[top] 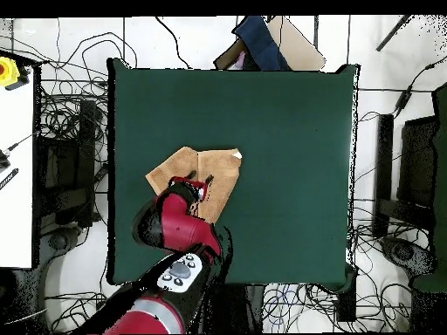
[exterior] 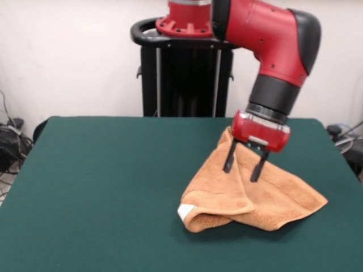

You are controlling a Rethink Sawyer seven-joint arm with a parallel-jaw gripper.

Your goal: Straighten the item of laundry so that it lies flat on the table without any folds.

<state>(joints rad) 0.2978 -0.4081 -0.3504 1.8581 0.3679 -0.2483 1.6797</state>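
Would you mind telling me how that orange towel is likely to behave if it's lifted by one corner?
The towel probably drapes limply: it already lies folded and rumpled on the table. Its terry surface likely grips the green felt, so pushing may bunch it rather than slide it.

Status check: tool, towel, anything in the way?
Tool open, fingers straddling a raised ridge. Orange-tan terry-cloth towel still folded over on dark green felt table. No obstructions.

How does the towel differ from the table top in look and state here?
The towel is orange-tan and looped; the table is dark green and smooth. The towel is rumpled and folded over; the table lies flat. The towel covers only a small patch of the much wider table. The gripper hangs open over the towel.
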